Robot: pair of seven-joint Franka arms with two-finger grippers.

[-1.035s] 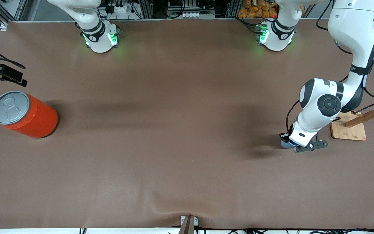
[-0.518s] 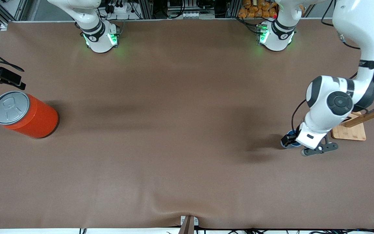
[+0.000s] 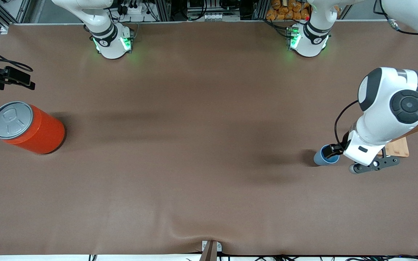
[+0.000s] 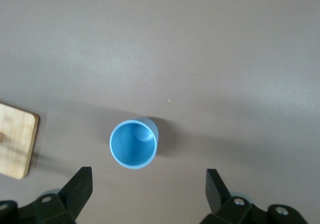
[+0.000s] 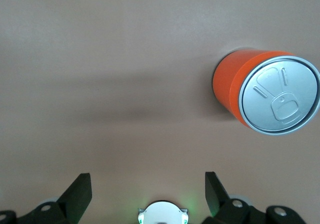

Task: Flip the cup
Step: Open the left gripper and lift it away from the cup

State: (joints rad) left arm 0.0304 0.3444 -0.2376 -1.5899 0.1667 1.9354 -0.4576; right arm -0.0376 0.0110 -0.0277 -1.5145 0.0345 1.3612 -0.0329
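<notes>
Hiding behind the left pincer (image 4: pixel 147 194): the cup's (image 3: pixel 326 156) rim.

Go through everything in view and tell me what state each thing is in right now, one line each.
cup: upright on the table, mouth up, free of any grip
left gripper: open, above the cup
right gripper: open, up over the table near the orange can, arm waiting
orange can: standing upright, grey pull-tab lid on
wooden rack: on the table beside the cup, partly hidden by the left arm
</notes>
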